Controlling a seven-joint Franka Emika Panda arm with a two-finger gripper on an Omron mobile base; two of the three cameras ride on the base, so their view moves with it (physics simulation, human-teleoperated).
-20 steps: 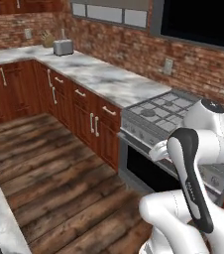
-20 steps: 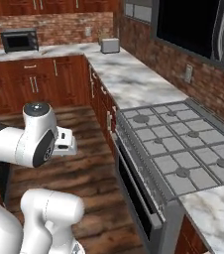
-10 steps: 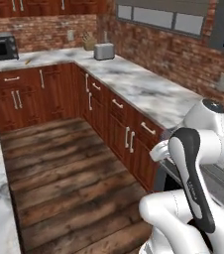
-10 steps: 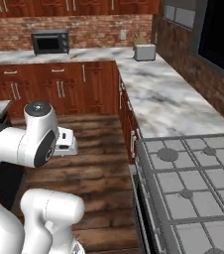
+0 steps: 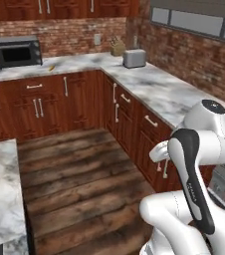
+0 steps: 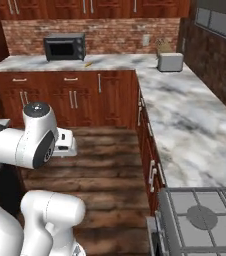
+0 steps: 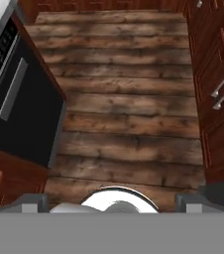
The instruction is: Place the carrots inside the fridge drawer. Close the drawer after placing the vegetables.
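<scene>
End effector (image 7: 112, 201), open and empty, points down at dark wood-plank floor (image 7: 129, 114); small slim orange carrot (image 6: 88, 64) lies on white marble desk (image 6: 110, 61) beside black microwave (image 6: 64, 47).

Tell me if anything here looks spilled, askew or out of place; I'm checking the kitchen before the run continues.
One oddity: a small yellow-orange item lies loose on the marble counter beside the toaster oven; it is too small to identify. The toaster, cabinet doors and wood floor look orderly.

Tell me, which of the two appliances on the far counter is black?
The microwave by the back wall is black; the toaster in the corner is silver.
</scene>
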